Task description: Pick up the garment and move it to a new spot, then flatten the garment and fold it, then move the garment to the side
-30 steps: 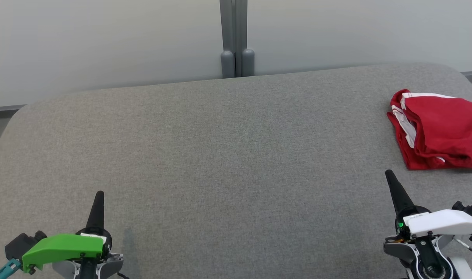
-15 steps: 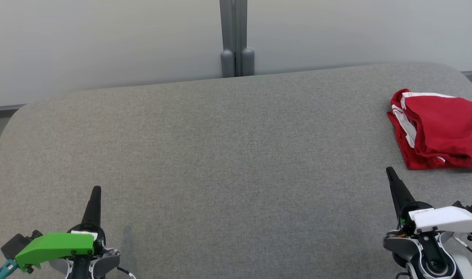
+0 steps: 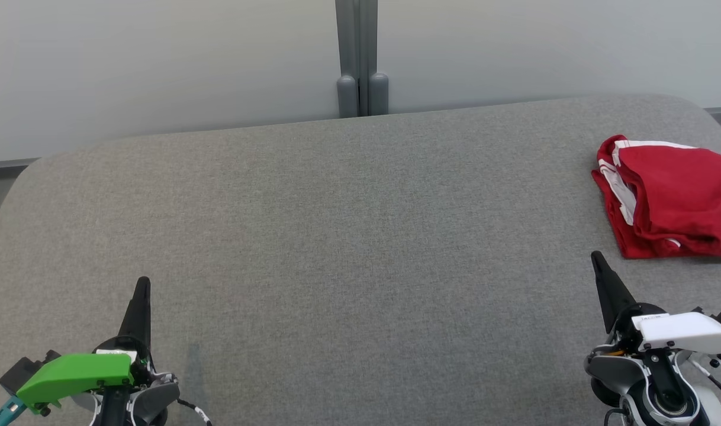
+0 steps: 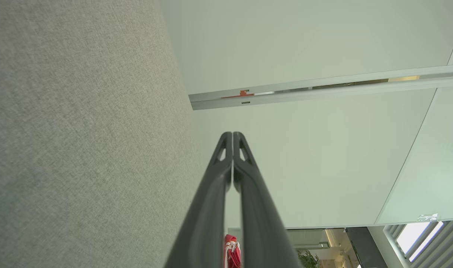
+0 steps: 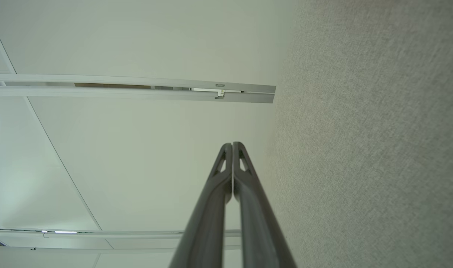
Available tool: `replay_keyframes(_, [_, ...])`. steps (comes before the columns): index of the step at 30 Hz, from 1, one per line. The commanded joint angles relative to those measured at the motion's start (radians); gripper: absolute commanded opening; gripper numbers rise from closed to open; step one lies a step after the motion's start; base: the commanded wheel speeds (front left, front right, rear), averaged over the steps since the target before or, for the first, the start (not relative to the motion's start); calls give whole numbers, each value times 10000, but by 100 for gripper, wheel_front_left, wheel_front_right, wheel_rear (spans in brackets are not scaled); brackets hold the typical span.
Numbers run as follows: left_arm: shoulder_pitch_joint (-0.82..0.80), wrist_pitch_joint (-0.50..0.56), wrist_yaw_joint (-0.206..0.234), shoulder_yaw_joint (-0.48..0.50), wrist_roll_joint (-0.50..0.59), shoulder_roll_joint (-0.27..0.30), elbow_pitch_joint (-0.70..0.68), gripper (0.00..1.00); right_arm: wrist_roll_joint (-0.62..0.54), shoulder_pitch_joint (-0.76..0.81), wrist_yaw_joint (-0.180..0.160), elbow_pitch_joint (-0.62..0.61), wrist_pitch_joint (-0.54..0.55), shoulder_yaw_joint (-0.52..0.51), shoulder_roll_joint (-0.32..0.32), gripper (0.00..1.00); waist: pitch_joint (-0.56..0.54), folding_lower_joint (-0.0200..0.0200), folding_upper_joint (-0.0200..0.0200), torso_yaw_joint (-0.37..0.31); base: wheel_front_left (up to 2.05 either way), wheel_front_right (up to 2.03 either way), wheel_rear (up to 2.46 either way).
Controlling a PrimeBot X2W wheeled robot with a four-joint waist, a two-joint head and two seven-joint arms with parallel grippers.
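The left pincer (image 3: 141,291) is a long, dark, tapering cone with a bright green cover (image 3: 76,371), a teal plug (image 3: 5,408) and a black-and-white cable (image 3: 190,409). The right pincer (image 3: 601,267) looks alike but has a white cover (image 3: 683,330) dotted with dark screws. Small triangular cut-outs pierce the fingertips (image 4: 227,138).

open grey tabletop (image 3: 348,236) stretches ahead; red garment (image 3: 674,195) lies at its right edge.

The garment (image 3: 668,198) lies on the table (image 3: 360,225) at its right edge; the left gripper (image 3: 141,283) sits front left, the right gripper (image 3: 596,257) front right, just before the garment.
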Motion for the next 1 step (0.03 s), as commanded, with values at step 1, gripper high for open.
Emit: replay_keyframes(1, [-160,51,-79,81,-206,2,-11,0,231,-120,4,56,68,-38,7,0,2,0,0,0,0,0,0])
